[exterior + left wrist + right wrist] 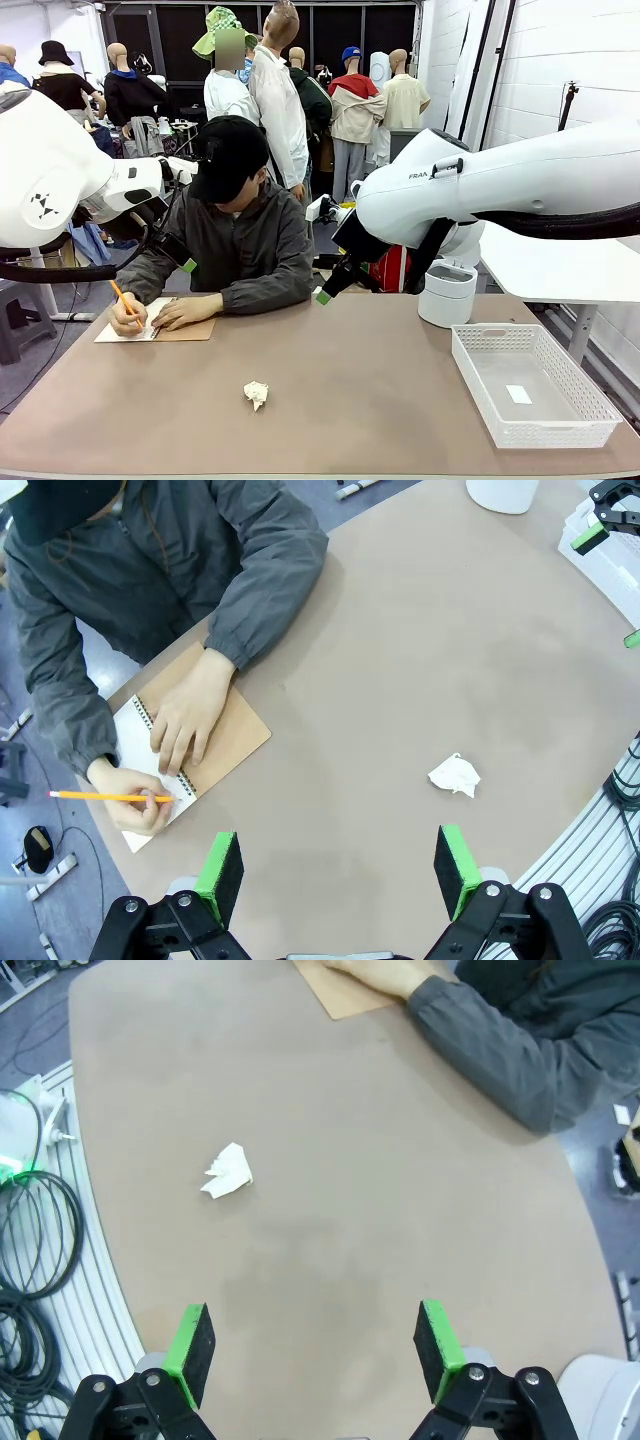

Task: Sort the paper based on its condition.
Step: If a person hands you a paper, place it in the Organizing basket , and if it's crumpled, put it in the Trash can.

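A person at the far left writes with an orange pencil [110, 796] on a white page [135, 728] bound in a spiral notebook with a brown cover [235, 730], also seen from the front [185, 331]. No loose flat sheet of paper is in view. A crumpled white wad [257, 394] [455, 776] [228, 1171] lies alone mid-table. My left gripper [186, 264] [340, 865] hovers open high above the table's left half. My right gripper [323, 295] [312, 1345] hangs open above the table's middle, nothing between its fingers.
A white mesh basket [473, 352] stands at the front right with a tiny white tag [518, 393] inside. A white round bin [447, 295] sits at the back right. The person's hands [185, 310] and sleeves rest on the far left edge. Cables [40, 1210] lie beside the table.
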`<state>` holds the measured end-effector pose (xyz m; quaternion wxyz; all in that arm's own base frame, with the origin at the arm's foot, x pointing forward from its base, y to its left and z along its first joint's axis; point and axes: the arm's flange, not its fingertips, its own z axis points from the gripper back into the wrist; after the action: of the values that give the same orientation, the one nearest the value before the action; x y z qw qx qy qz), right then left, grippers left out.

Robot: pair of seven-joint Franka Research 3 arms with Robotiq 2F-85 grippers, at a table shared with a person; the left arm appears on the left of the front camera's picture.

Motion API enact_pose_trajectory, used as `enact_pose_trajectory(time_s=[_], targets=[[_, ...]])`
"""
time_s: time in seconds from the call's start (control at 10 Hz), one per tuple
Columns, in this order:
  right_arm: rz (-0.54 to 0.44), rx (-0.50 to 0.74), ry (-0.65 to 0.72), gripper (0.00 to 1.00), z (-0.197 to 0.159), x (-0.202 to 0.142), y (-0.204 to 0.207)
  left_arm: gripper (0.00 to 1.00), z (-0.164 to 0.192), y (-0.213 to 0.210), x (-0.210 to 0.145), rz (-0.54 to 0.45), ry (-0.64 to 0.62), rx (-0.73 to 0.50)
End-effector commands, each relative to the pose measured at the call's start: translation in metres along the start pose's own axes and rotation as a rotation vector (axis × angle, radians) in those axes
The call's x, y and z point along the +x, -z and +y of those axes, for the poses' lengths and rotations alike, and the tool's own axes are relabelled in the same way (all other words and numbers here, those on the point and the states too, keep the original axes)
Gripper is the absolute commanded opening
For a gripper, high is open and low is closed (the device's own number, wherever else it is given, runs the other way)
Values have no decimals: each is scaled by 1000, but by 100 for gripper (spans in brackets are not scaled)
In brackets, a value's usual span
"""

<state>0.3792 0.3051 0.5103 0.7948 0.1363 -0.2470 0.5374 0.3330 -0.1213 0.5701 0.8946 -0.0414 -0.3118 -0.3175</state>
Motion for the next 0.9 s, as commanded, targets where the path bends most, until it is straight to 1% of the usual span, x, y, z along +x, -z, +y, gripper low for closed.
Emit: enact_pose_trajectory(time_s=[0.0,0.2,0.4,0.6,0.8], targets=[[34,6,6,100,4,9,17,100,1,0,0,1,-1,0],[113,-6,15,100,16,23,56,100,1,0,0,1,-1,0],[166,-5,1,100,29,35,92,100,1,0,0,1,-1,0],[218,32,-27,100,41,48,122,100,1,0,0,1,-1,0],[238,80,-46,100,52,58,145,100,1,0,0,1,-1,0]])
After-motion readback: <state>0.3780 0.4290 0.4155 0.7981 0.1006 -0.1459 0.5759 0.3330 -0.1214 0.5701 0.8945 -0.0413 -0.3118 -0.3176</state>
